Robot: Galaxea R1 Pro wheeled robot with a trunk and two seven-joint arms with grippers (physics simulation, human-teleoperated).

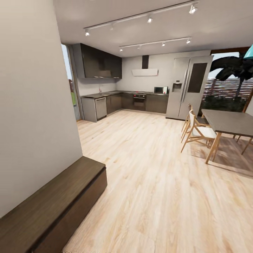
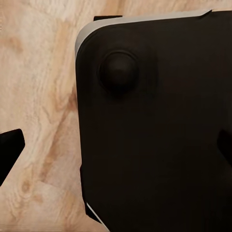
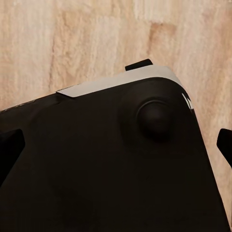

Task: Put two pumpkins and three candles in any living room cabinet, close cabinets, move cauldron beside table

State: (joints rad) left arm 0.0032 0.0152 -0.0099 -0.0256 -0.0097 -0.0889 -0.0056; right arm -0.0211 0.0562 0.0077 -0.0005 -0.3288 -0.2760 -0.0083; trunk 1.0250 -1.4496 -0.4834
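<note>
Presently, robot in transit; head view faces the kitchen across plank floor (image 1: 147, 175).

Cabinet (image 1: 52, 207): one, low dark-brown unit against the left wall (image 1: 31, 105), fronts flush, apparently closed. Pumpkins, candles, cauldron, coffee table: none on view here.

Left gripper (image 2: 116, 147): fingertips at opposite edges of its wrist view, spread apart, holding nothing; the robot's black base (image 2: 154, 135) and floor lie below. Right gripper (image 3: 116, 145): likewise spread and empty, over the same base.

Count:
- Cabinet, 1.
- Dining table (image 1: 228, 121), 1, tall with wooden legs; not the task's table.
- Chairs (image 1: 196, 131), at least 2 at its near side; more legs beyond, number unclear.
- Fridge (image 1: 188, 86), 1.
- Microwave (image 1: 160, 90), 1.
- Oven (image 1: 139, 100), 1.
- Ceiling light tracks (image 1: 140, 15), 2.

Risks, as judged:
- The cabinet sits close on the left; turning the base tightly could clip its corner.
- Driving on toward the kitchen would likely lead away from the items sought, costing time.
- The dining table could be mistaken for the cauldron's target table.
</note>
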